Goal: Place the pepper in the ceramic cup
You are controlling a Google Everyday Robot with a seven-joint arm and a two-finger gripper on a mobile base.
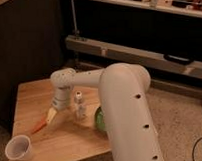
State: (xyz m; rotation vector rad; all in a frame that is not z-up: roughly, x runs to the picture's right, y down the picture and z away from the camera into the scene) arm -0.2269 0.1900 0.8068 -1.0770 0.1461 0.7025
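The pepper (39, 126) is a slender orange-red chili lying on the wooden table (67, 139), left of centre. The ceramic cup (18, 148) is small, white and round, standing at the table's front left corner, below the pepper. My gripper (51, 115) hangs from the white arm (123, 106) with its tan fingertips just above and right of the pepper's upper end, close to or touching it.
A small white shaker bottle (79, 105) stands right of the gripper. A green bowl (99, 120) is partly hidden behind the arm. A dark wall lies to the left and a shelf unit stands behind the table.
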